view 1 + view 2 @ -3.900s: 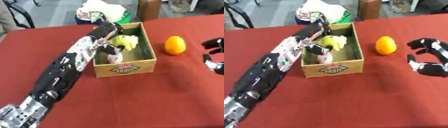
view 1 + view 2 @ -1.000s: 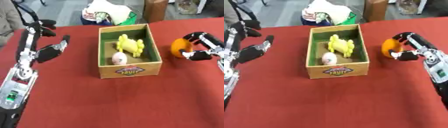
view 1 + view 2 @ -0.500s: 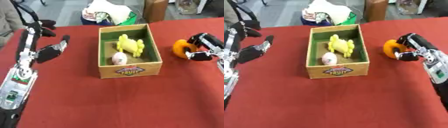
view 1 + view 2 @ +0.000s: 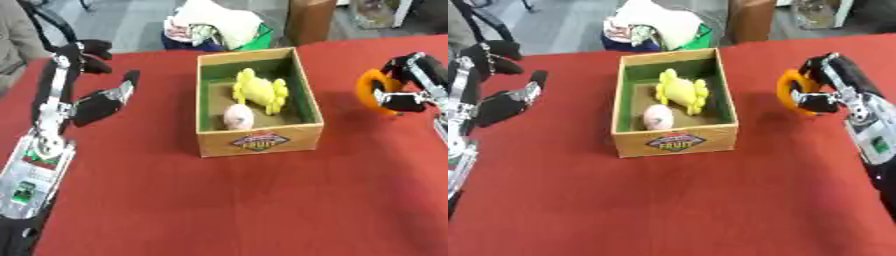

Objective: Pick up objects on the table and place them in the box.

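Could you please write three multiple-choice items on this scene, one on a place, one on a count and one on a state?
1. Where is the orange fruit?
A. Inside the box
B. In the right hand, right of the box
C. On the floor

2. How many things lie in the box?
A. Two
B. None
C. Five

3. How is the left hand?
A. Curled round a fruit
B. Flat inside the box
C. Open, holding nothing, left of the box

Key: 1 B, since the right hand has its fingers curled round the orange fruit beside the box. 2 A, since only a yellow thing and a pale pink one show inside. 3 C, since its fingers are spread over the red table with nothing between them.
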Available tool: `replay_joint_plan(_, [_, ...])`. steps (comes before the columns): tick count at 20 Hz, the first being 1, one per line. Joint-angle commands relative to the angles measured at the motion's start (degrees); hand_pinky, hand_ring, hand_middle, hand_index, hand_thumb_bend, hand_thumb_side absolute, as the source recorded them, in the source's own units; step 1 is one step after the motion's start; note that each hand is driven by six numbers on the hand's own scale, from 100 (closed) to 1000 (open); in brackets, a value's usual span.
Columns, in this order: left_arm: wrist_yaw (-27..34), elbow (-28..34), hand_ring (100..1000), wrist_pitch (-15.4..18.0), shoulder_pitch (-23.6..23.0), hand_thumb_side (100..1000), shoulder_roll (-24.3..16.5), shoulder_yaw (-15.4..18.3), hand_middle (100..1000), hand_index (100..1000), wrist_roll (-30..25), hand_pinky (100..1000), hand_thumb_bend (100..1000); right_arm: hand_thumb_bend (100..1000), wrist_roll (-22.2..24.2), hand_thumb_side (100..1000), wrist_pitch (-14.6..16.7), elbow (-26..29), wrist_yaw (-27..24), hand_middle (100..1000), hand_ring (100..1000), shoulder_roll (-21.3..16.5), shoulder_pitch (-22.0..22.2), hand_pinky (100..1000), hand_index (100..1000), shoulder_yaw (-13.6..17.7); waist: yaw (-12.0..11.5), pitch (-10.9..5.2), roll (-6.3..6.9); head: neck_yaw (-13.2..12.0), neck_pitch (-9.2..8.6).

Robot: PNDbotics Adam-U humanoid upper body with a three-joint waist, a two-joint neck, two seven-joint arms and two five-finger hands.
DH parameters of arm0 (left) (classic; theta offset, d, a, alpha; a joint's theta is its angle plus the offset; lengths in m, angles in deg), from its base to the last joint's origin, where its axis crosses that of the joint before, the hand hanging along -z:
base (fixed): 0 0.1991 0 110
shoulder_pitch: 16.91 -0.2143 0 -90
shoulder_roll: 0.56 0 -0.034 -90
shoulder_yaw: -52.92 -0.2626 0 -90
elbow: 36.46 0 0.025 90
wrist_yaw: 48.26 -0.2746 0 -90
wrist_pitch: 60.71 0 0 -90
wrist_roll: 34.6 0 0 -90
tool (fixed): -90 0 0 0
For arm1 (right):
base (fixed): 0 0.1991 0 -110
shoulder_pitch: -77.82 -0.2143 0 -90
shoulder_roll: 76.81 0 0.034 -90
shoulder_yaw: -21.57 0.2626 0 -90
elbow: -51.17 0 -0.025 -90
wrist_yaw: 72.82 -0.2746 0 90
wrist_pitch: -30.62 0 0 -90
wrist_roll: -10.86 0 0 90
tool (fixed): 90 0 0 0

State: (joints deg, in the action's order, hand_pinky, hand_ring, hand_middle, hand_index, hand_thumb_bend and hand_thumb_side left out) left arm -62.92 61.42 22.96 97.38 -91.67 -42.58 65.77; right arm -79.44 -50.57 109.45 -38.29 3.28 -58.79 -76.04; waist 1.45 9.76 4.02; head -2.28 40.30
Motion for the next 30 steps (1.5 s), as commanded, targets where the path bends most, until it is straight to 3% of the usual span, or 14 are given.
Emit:
replay_joint_plan(1, [-0.01,0.71,572,0.11,0.41,158,-0.57,0.35,588,731,-0.03,684,434,100,0.22,100,-0.02,4.43,-2.55,268,490,-2.01,-3.03,540,326,-0.02,0.07,-1.11,-0.45,-0.05,0.15])
replay_joint_plan(8, [0.21,1.24,570,0.46,0.59,153,-0.3,-0.01,586,730,-0.17,681,434,100,4.48,100,1.94,8.8,-4.9,279,499,0.29,-7.74,556,339,-3.48,-0.51,-1.59,-0.64,0.8,0.26])
replay_joint_plan(20, [1.25,1.15,565,1.04,1.56,150,1.26,-1.21,580,727,-0.3,677,428,100,9.43,100,6.23,-1.21,1.44,311,509,11.16,-10.97,563,387,-4.22,-3.29,-1.99,-0.32,3.77,0.31])
replay_joint_plan(22, [1.32,1.02,565,1.15,1.6,151,1.45,-1.32,580,727,-0.39,677,430,100,9.98,100,6.72,-2.59,3.47,431,550,12.54,-11.18,596,523,-4.27,-3.5,-1.95,-0.32,4.07,0.3])
replay_joint_plan(23, [1.33,0.97,565,1.2,1.62,151,1.51,-1.36,580,727,-0.42,677,430,100,10.54,100,6.95,-3.12,4.54,550,609,13.01,-11.21,634,663,-4.38,-3.56,-1.92,-0.33,4.15,0.28])
replay_joint_plan(25, [1.34,0.91,565,1.27,1.59,151,1.54,-1.36,580,727,-0.43,678,431,145,11.77,100,7.26,-3.49,6.23,685,680,13.44,-11.21,671,778,-4.47,-3.58,-1.86,-0.37,4.15,0.25])
replay_joint_plan(27, [1.36,0.88,565,1.29,1.51,152,1.53,-1.28,579,726,-0.34,678,432,218,11.81,182,7.04,-3.29,7.31,787,735,13.43,-11.14,696,843,-4.24,-3.52,-1.8,-0.44,4.05,0.2])
replay_joint_plan(30, [1.37,0.88,565,1.27,1.37,152,1.46,-1.14,579,726,-0.13,678,431,269,9.72,226,6.05,-2.5,8.35,857,773,12.94,-11.02,718,882,-3.78,-3.3,-1.77,-0.53,3.9,0.17])
